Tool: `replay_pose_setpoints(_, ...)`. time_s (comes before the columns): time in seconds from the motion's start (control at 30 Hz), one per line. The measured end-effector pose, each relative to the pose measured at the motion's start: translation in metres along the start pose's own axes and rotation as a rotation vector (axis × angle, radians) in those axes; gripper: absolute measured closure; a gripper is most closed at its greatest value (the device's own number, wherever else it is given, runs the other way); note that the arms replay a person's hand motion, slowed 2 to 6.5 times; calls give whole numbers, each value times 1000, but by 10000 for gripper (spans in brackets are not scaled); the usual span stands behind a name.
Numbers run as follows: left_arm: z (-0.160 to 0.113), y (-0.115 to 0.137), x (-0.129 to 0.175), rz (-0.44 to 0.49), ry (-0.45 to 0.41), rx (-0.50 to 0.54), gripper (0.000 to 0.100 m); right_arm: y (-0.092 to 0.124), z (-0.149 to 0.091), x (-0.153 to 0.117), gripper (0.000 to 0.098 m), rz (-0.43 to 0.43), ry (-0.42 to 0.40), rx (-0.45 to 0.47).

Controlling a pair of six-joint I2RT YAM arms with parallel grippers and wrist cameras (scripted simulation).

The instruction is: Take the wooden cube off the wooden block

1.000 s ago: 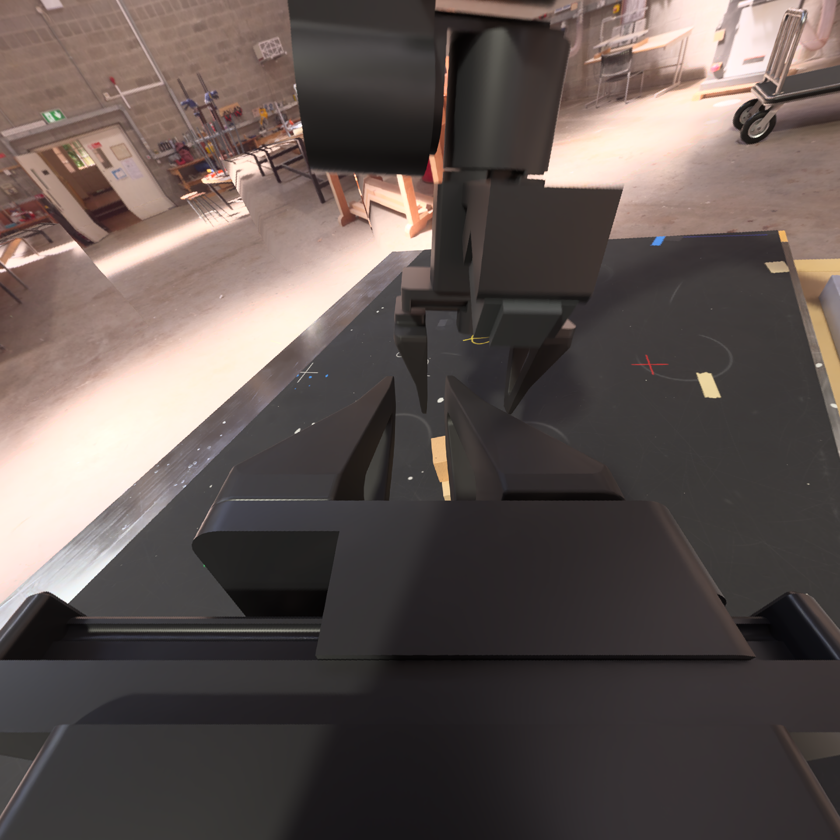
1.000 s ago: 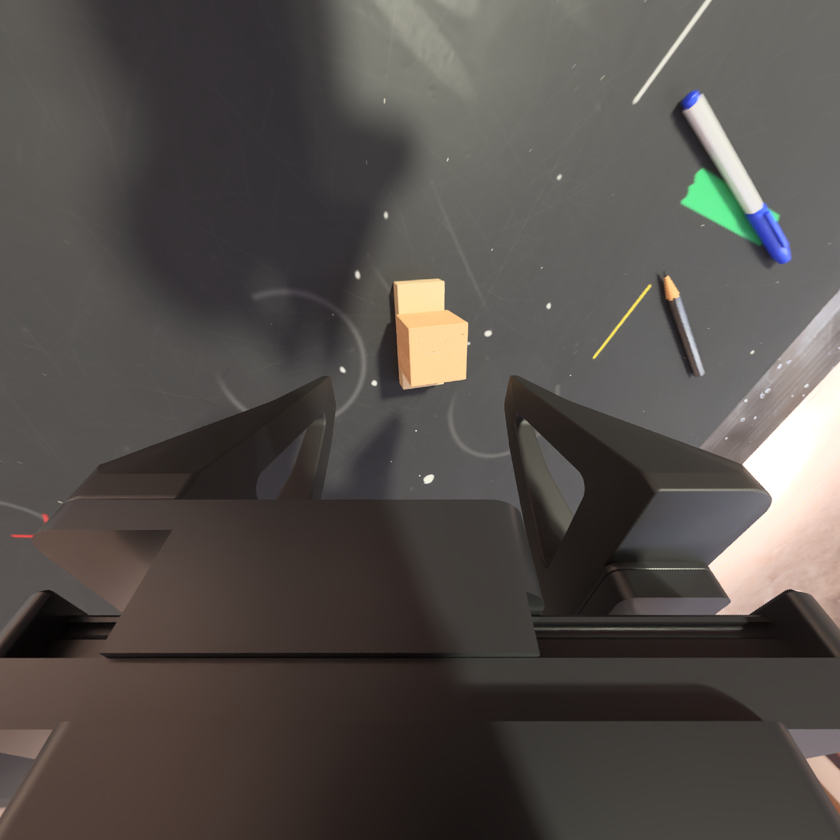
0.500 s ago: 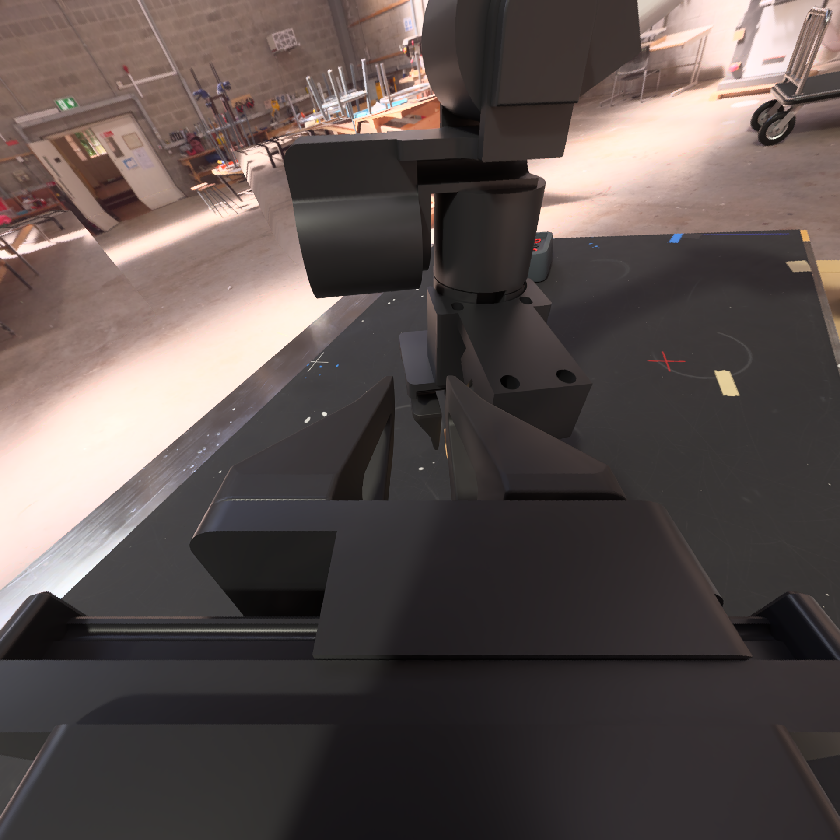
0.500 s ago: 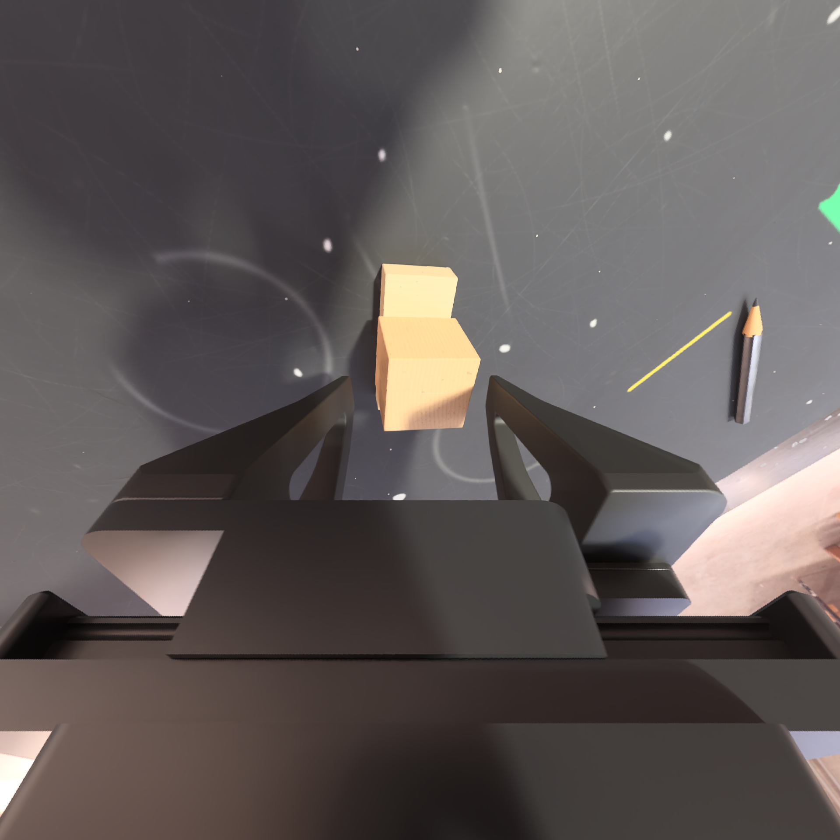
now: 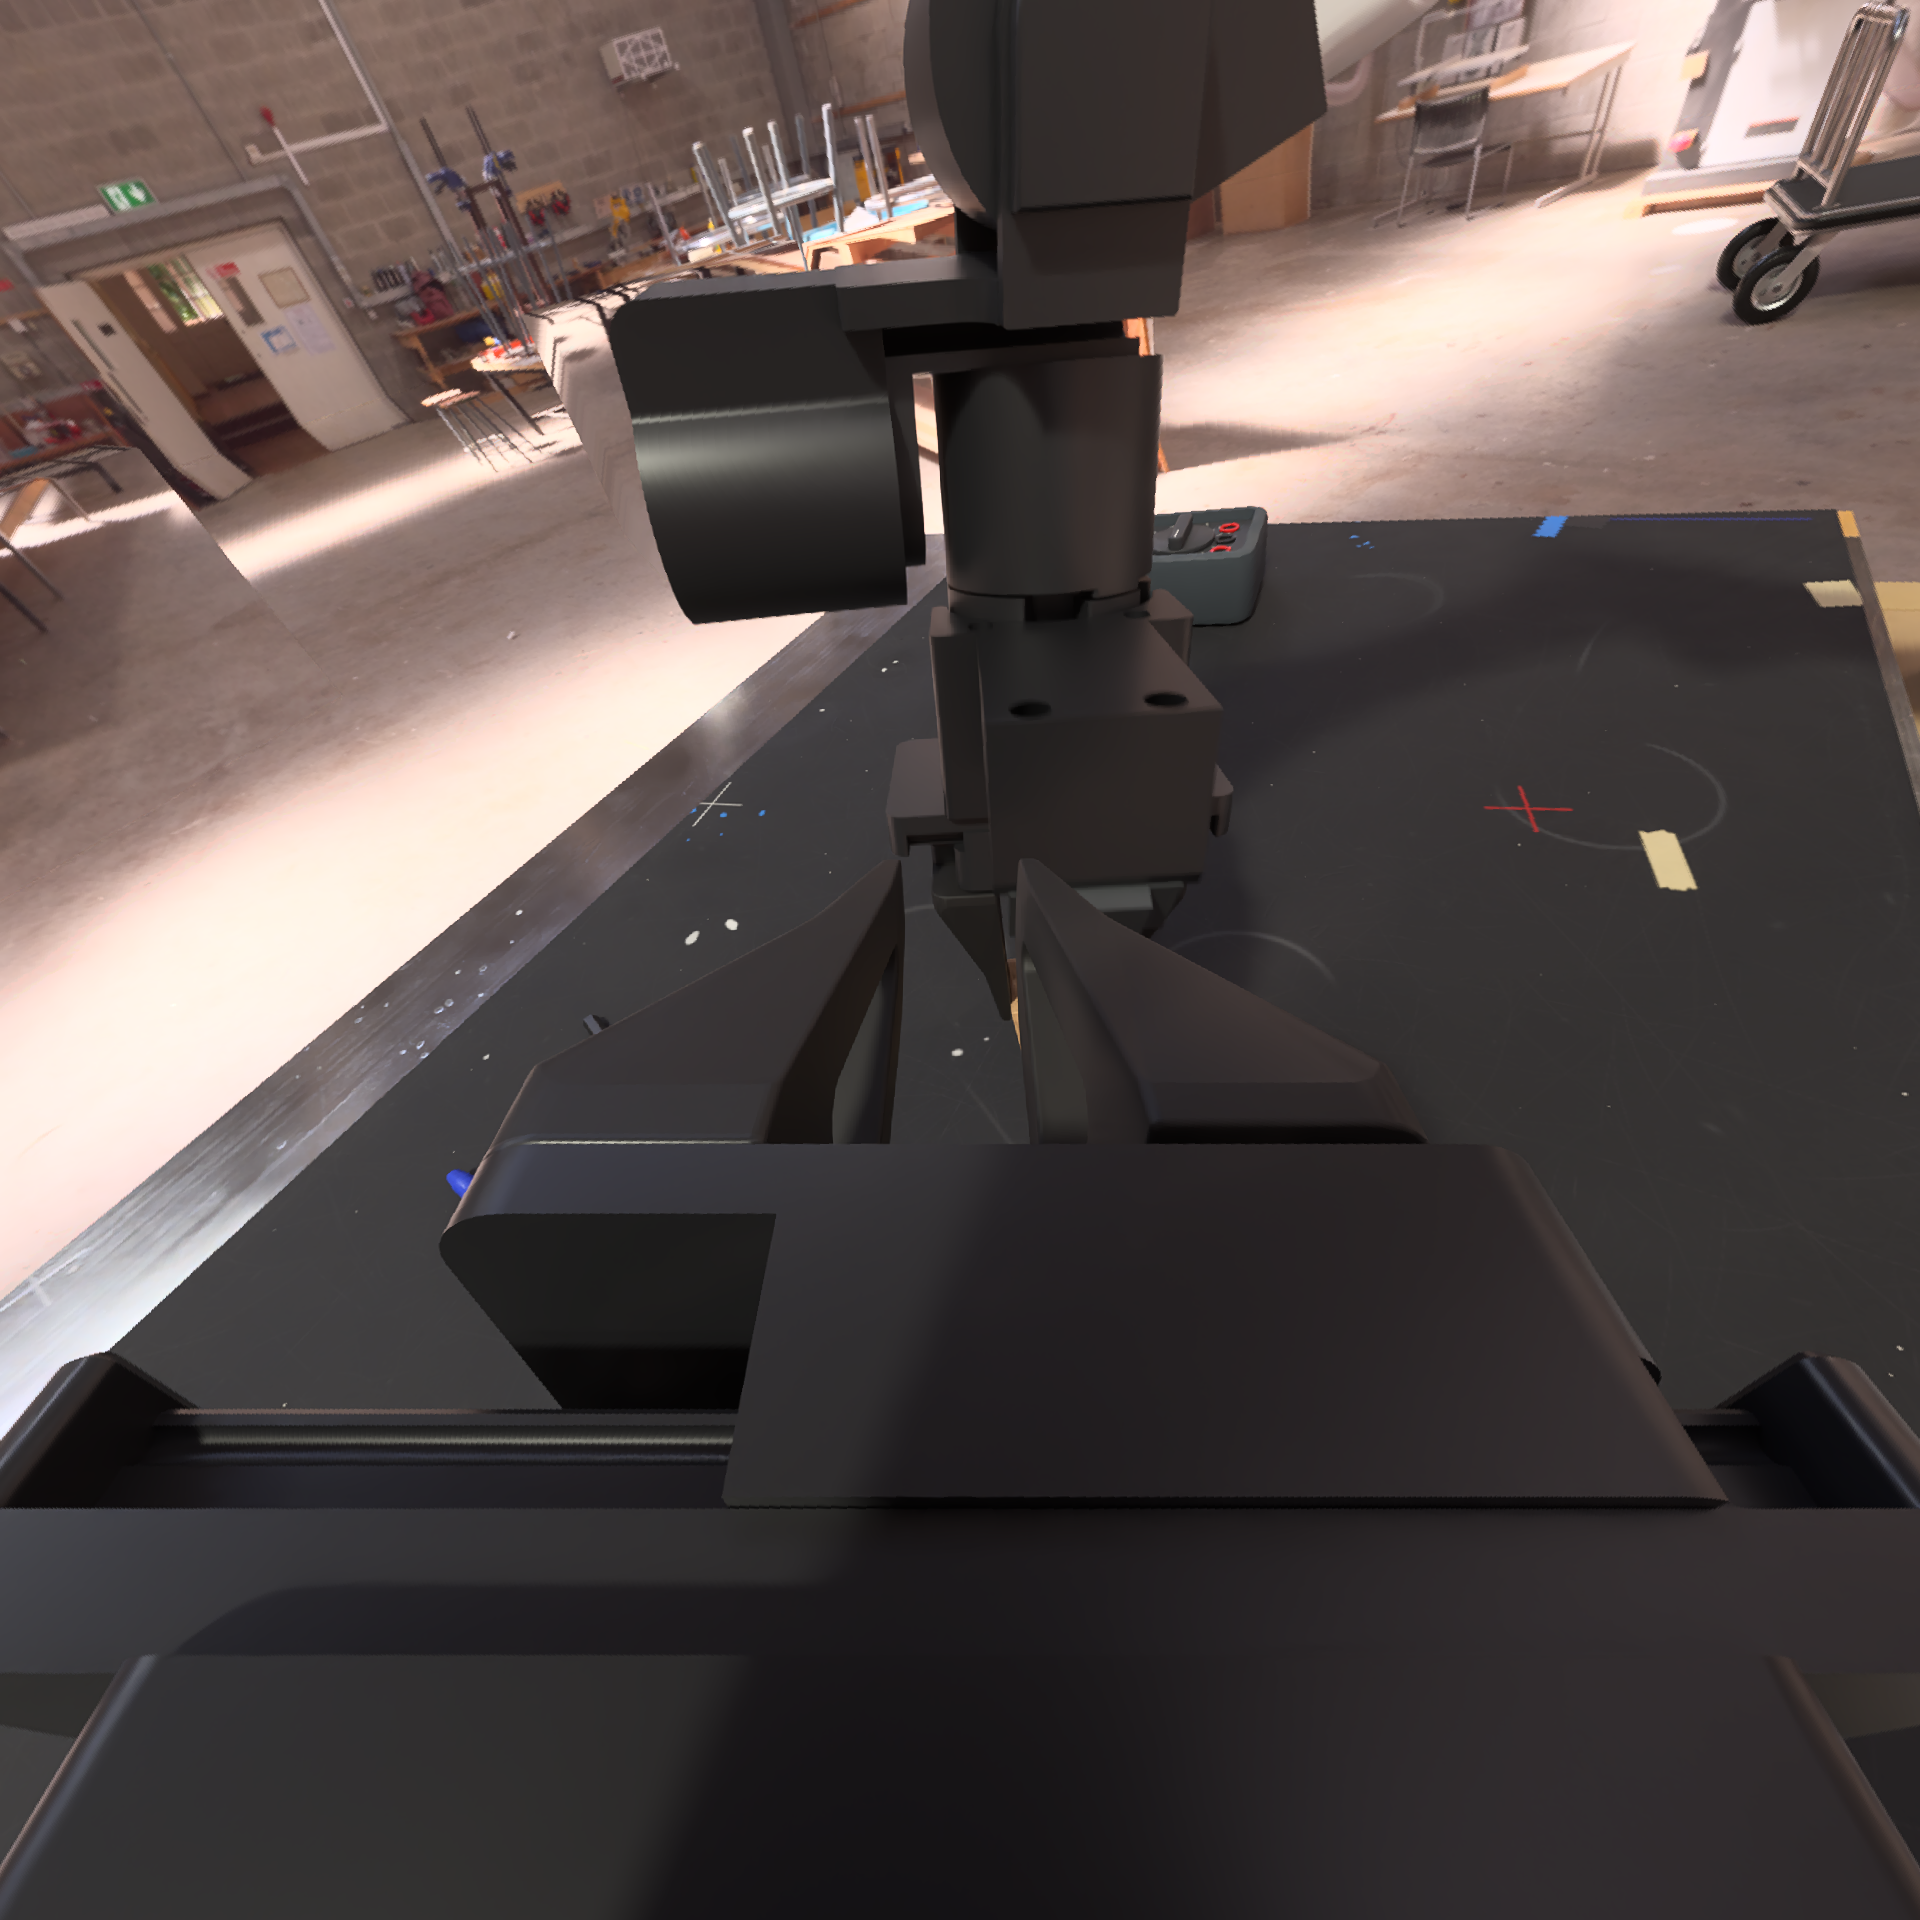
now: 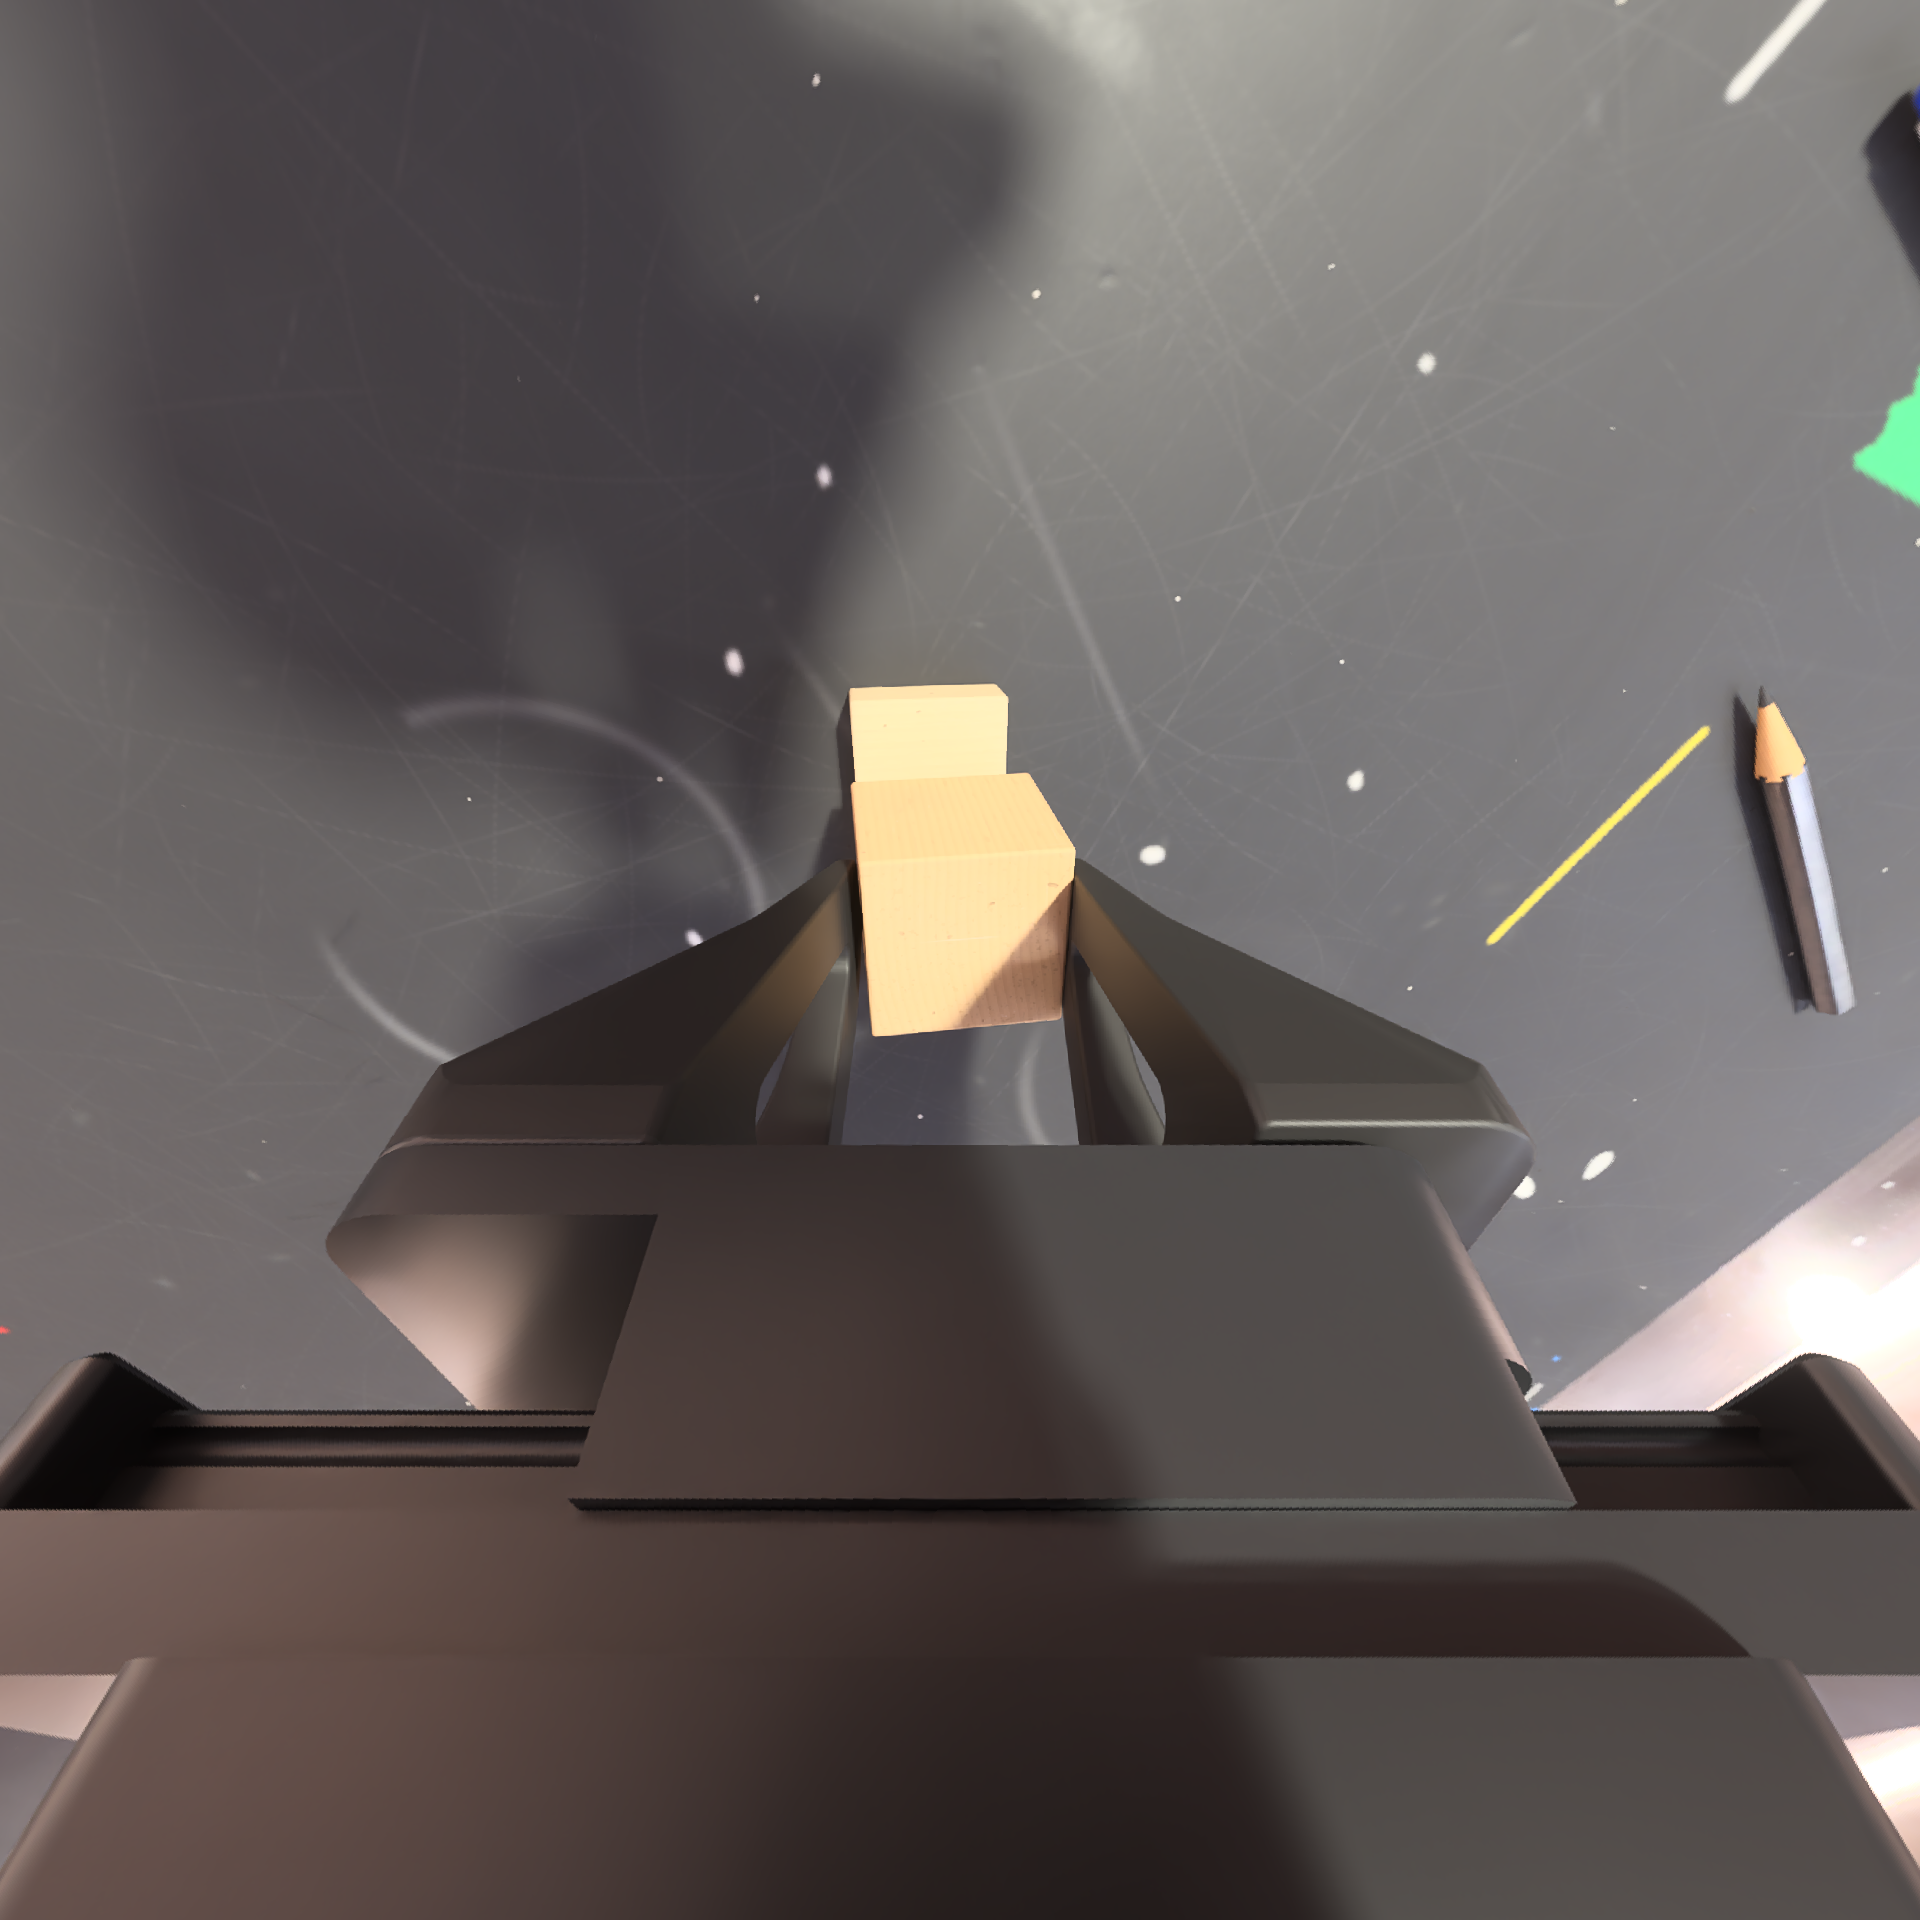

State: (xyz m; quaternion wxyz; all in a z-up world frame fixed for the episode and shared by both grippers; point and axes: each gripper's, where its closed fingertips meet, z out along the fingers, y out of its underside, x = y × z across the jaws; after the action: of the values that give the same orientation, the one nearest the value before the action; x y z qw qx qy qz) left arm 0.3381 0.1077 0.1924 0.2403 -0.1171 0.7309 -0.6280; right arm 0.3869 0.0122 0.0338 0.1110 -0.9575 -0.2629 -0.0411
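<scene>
Left wrist view: dark two-finger left gripper [image 5: 956, 935], fingers drawn close with a narrow gap and nothing between them, hovering low over the black scratched tabletop [image 5: 1507, 1039]; beyond its tips the right arm's black wrist housing [image 5: 1070, 748] stands upright, pointing down, with a sliver of pale wood just visible at its fingertips; grey meter box with red sockets [image 5: 1210, 566] at the table's far side; red cross mark [image 5: 1527, 808] and strip of tan tape [image 5: 1668, 859] to the right. Right wrist view: dark two-finger right gripper [image 6: 964, 894] looking down on the table, fingers clamped on opposite side faces of the pale wooden cube [image 6: 961, 904]; cube sits atop the near end of the pale wooden block [image 6: 928, 730], whose far end shows bare beyond it; whether the cube still touches the block cannot be told; grey pencil with tan sharpened tip [image 6: 1797, 862] and thin yellow line [image 6: 1598, 834] to the right; green scrap [image 6: 1891, 462] at the right edge
</scene>
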Motion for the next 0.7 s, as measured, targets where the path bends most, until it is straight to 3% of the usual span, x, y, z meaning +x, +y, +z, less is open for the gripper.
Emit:
replay_pose_setpoints(0.3, 1, 2, -2, 1, -4, -8, 820, 0, -15, 5, 655, 124, 4, 187)
replay_pose_setpoints(0.7, 3, 4, -6, 1, -22, -17, 820, -11, -56, 13, 655, 221, 36, 438)
